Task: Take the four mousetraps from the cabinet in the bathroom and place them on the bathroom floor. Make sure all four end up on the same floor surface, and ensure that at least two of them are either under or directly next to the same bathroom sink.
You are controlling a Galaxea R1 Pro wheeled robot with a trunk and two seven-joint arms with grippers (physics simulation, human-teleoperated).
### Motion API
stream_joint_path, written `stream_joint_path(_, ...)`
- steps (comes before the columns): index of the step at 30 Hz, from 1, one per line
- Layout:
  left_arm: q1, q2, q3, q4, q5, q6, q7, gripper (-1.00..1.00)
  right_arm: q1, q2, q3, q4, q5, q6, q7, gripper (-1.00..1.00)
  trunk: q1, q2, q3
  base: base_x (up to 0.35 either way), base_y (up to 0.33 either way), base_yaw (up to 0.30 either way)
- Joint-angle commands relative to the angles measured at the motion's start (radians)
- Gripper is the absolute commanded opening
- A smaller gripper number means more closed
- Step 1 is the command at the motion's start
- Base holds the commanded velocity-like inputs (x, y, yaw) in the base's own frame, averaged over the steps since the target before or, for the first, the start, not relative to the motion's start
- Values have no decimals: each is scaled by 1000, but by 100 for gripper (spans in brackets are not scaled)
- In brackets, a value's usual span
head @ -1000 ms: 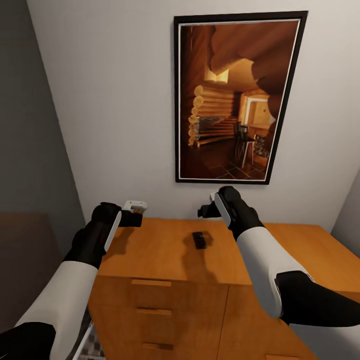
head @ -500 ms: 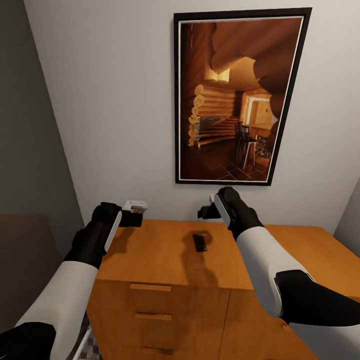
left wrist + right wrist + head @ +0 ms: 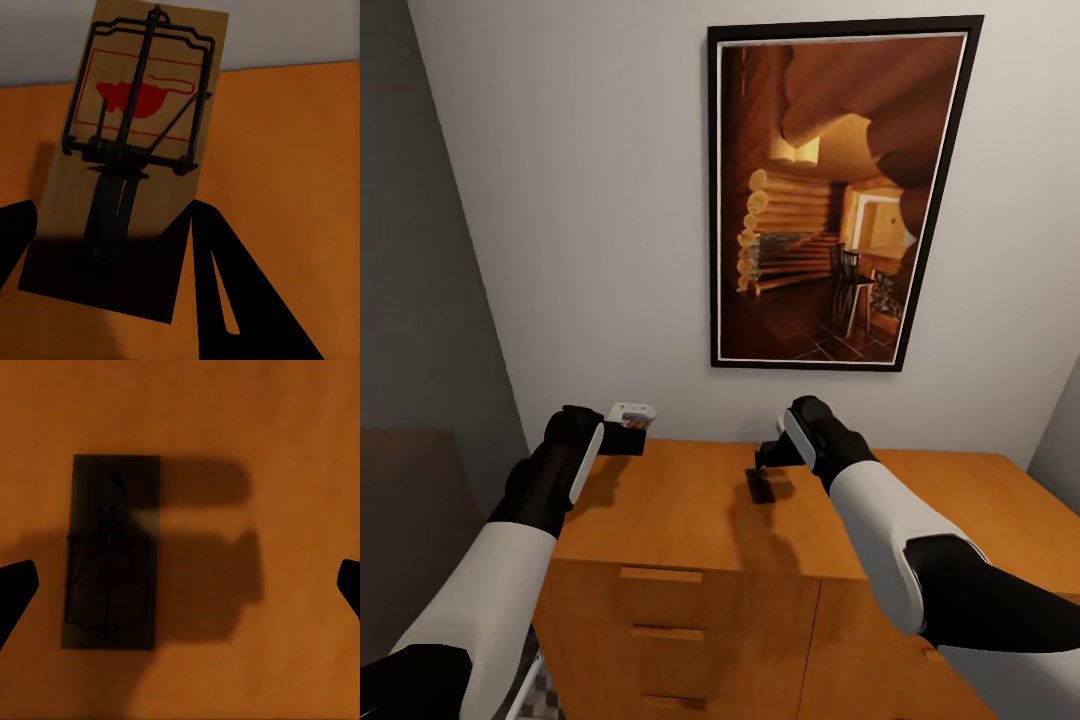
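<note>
Now I have the right gripper above the top of the cabinet, with its fingers wide apart and nothing between them. A mousetrap lies flat on this top, in shadow. In the right wrist view it sits much nearer to one finger than to the other. So I judge that I should first shift the gripper sideways until the slab is in the middle of the gap, then go straight down and close on its long edges. I should not press hard, because such a thin slab can slide on the smooth wood.

The left gripper is near the cabinet's back edge, beside the wall. Its fingers are clamped on another mousetrap, a pale wooden slab with a red mouse drawing and a dark wire spring.
</note>
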Motion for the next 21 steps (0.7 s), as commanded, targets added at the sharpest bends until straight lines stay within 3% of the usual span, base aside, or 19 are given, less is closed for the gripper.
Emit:
stream_joint_path(1,-1,0,0,-1,-12,3,-9,-100,-1,0,3,1,-2,4,-4,100,0,-1,-1,0,0,0)
stream_joint_path(21,-1,1,0,7,-11,3,-9,-100,-1,0,3,-4,-4,4,6,100,0,-1,-1,0,11,0)
